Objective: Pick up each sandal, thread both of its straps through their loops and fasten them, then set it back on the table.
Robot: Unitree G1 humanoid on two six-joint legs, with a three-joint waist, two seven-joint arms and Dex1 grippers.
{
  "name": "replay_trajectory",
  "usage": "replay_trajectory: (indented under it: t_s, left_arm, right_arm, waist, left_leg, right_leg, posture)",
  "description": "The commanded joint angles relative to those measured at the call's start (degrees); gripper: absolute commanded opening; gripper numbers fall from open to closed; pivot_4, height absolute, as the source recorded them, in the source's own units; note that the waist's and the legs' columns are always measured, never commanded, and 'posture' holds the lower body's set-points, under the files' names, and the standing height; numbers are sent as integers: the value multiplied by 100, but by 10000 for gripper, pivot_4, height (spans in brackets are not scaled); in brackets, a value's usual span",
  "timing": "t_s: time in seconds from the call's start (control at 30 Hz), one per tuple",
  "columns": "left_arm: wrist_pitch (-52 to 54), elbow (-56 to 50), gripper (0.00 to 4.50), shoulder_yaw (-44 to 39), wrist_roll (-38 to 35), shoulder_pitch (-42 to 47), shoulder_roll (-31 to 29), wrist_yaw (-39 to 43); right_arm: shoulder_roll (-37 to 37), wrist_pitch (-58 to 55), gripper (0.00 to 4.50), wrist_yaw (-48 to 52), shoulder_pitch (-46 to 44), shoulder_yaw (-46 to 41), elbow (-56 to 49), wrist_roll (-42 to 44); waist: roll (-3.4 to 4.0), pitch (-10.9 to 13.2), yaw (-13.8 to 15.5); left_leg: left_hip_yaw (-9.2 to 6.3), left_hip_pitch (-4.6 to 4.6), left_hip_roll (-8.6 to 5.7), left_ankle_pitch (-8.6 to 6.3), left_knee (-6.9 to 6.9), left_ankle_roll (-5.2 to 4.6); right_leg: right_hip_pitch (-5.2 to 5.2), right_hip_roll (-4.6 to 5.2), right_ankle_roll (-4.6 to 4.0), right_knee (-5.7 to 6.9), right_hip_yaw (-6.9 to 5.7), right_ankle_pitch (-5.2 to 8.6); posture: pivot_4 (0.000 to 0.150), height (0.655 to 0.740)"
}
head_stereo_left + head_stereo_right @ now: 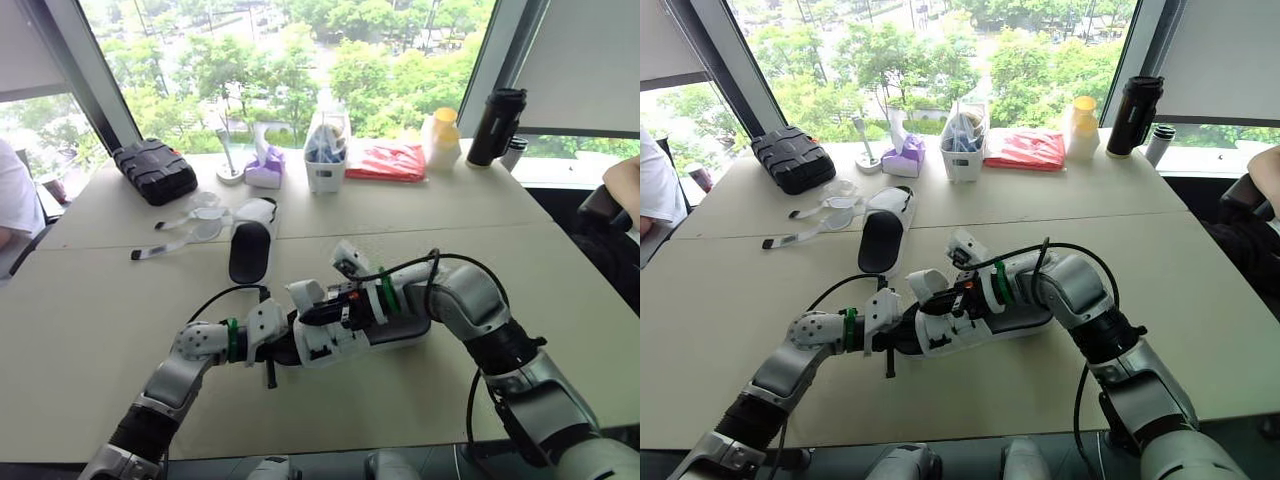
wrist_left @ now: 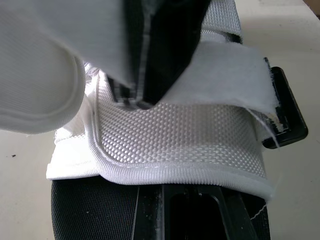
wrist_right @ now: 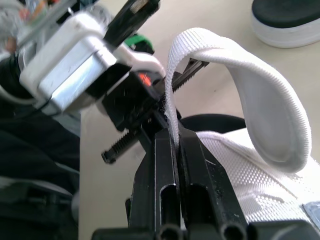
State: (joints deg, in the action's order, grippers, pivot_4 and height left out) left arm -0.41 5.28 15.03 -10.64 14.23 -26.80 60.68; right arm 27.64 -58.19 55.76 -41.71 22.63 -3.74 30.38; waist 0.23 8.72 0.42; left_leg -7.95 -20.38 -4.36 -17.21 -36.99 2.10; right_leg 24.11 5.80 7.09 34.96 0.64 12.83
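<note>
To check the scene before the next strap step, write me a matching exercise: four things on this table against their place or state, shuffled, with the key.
Things:
1. near sandal
2. far sandal
3. black case
4. red packet

Place or state:
A. far left corner of the table
B. strap pinched in the right gripper
C. lying flat, straps spread out unfastened
D. far edge, next to the yellow-capped bottle

Pairs: 1-B, 2-C, 3-A, 4-D.

Reaches inward with left arm, forearm low, left gripper pointing toward robot's right. Folds right arm sharply at elbow, wrist turned back leftward. Pinches white strap in right gripper, fingers pressed together, close beside left gripper.
</note>
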Motion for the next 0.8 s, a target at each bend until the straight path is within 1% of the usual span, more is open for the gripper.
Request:
replay_trajectory:
  t_s: [0.03,0.17,0.23,0.43,0.53,0.63,0.77,0.8]
  left_arm:
    - [306,463,0,281,358,-273,-77,-60]
    - [322,446,0,272,345,-278,-80,-58]
    - [320,443,0,274,346,-281,-79,-57]
    - [313,467,0,266,346,-271,-87,-59]
    - [314,463,0,267,350,-276,-87,-65]
    - [312,456,0,262,344,-282,-100,-58]
    - [342,392,0,268,341,-323,-108,-66]
    - [347,373,0,275,347,-342,-108,-68]
  right_arm:
    - [171,452,141,127,191,336,-345,-362]
    - [36,907,141,-66,262,361,-309,-714]
    - [36,1011,141,5,284,402,-345,-786]
    - [499,1046,141,641,367,614,-860,-775]
    - [820,1221,141,994,457,872,-1189,-886]
    - [868,1299,141,1053,514,1015,-1244,-990]
    - [834,1730,141,876,581,1341,-1018,-1585]
    - [831,1741,2787,869,600,1336,-987,-1620]
  waist:
    - [0,0,1]
    - [-3,2,-1]
    - [-3,2,-4]
    - [-3,2,16]
    - [-6,4,29]
    - [-5,5,23]
    - [-6,4,19]
    - [-4,3,18]
  left_leg:
    - [0,0,0,0,1,0]
    - [0,1,1,0,1,1]
    - [0,2,1,0,1,1]
    - [0,0,3,0,1,1]
    - [-1,-3,2,-1,4,0]
    - [0,-5,3,-1,4,0]
    - [0,-2,3,-2,8,0]
    - [0,0,4,-2,11,0]
  right_leg:
    - [0,0,0,0,0,0]
    - [0,0,1,0,0,1]
    - [0,0,1,0,0,1]
    - [0,-1,1,-2,0,1]
    - [1,0,3,-7,0,3]
    - [0,0,3,-14,-1,3]
    - [-4,0,3,-25,-2,3]
    - [-8,0,3,-31,-3,3]
  posture:
    - [1500,7400]
    - [1500,7400]
    - [1500,7400]
    - [1500,7400]
    - [1500,7400]
    - [1500,7400]
    - [1500,7400]
    - [1500,7400]
